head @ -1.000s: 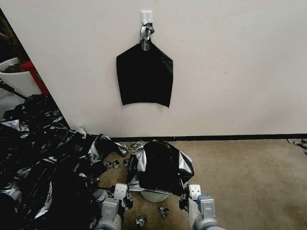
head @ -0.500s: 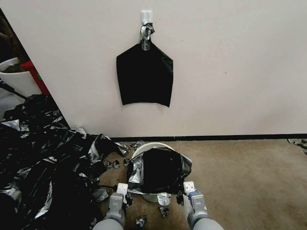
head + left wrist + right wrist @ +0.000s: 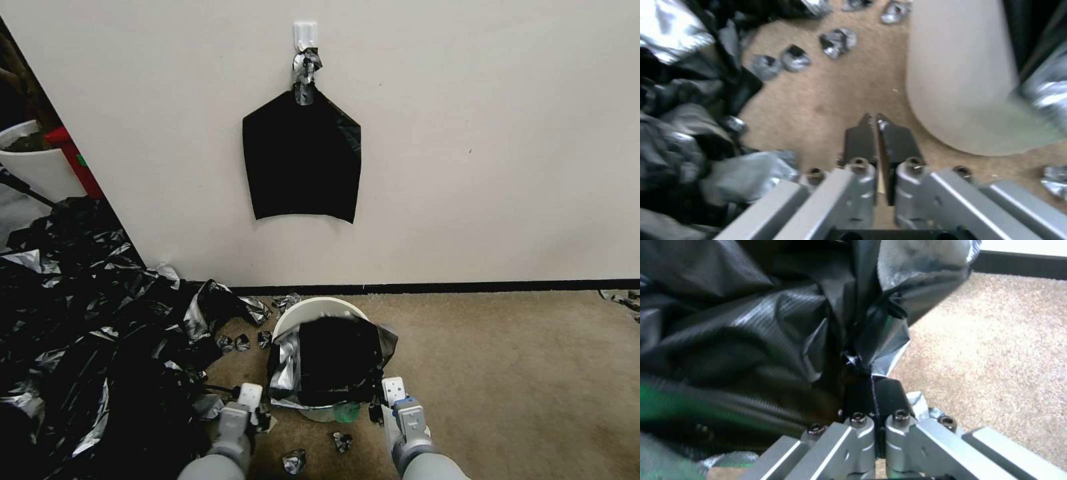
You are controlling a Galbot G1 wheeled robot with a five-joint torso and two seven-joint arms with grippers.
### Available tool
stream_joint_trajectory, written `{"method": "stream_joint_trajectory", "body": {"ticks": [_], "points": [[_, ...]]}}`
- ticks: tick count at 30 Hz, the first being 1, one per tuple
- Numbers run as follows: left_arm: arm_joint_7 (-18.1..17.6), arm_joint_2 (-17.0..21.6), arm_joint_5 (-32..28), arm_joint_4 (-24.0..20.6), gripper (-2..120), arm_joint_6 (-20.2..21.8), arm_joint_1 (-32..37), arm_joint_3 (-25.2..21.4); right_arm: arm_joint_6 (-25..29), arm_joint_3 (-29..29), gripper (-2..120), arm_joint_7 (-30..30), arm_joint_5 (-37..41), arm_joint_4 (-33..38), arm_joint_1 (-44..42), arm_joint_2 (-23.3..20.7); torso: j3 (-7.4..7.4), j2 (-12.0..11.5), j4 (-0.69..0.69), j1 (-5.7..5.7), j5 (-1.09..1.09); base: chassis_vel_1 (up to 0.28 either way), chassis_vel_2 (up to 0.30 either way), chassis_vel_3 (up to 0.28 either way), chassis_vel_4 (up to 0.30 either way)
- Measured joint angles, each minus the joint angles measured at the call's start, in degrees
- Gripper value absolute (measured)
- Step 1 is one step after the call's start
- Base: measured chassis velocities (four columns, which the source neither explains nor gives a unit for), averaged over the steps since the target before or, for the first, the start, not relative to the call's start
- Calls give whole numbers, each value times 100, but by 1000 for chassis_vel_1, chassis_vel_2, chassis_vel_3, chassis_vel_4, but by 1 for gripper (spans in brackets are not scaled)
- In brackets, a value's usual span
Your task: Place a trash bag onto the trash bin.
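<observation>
A plain off-white wall (image 3: 480, 133) takes up most of what's in front of me, evenly lit. A white hook (image 3: 305, 33) is fixed high on it, and a flat black bundle (image 3: 301, 163) with a knotted top hangs from that hook, flush against the wall. A dark baseboard (image 3: 467, 287) runs along the wall's foot, where tan carpet (image 3: 520, 373) begins. At the wall's left edge a heap of black bags (image 3: 73, 333) covers the floor, small crumpled scraps (image 3: 233, 343) strewn beside it. Beyond the heap stands a bigger white tub (image 3: 30, 160), something red (image 3: 70, 157) right behind it.
</observation>
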Motion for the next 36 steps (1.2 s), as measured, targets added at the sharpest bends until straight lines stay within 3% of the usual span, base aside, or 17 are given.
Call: {"method": "stream_joint_trajectory", "body": {"ticks": [5,9,21,24,25,28,29,31,32,34,36], "points": [[42,78,180,-180,25,-251,145,-380,65,20,5,4,-16,208,-158,-91,0,0,0,0,1,0,0,0,0],[40,3,209,-263,43,-392,109,-612,239,202,23,56,67,563,-540,-334,0,0,-1,0,0,0,0,0,0],[10,-171,203,-188,84,-413,-125,-641,537,686,64,184,635,1643,-1351,-783,0,0,-1,0,1,0,0,0,0],[-2,-191,198,-189,96,-413,-132,-754,1006,1194,77,-421,225,1797,-1304,-920,0,0,-2,0,0,0,0,0,0],[-2,-191,198,-189,96,-413,-132,-754,1006,1194,77,-421,225,1797,-1304,-920,0,0,-2,0,0,0,0,0,0],[-12,-254,194,-197,99,-433,-91,-908,1243,1837,92,-1439,345,1636,-495,-860,0,0,-2,0,0,0,0,0,0],[-12,-254,194,-197,99,-433,-91,-908,1243,1837,92,-1439,345,1636,-495,-860,0,0,-2,0,0,0,0,0,0],[-19,-336,201,-222,100,-451,-24,-993,840,1940,99,-2193,1051,989,764,-718,0,0,-1,-1,2,0,0,0,0],[-19,-336,201,-222,100,-451,-24,-993,840,1940,99,-2193,1051,989,764,-718,0,0,-1,-1,2,0,0,0,0],[-21,-409,218,-252,100,-454,42,-1025,291,1814,100,-2729,1452,352,1608,-592,0,0,1,0,1,0,0,0,0],[-23,-529,271,-328,100,-456,158,-1076,-1085,1539,100,-3793,1808,-790,2727,-358,2,-1,2,0,1,0,0,0,0]]}}
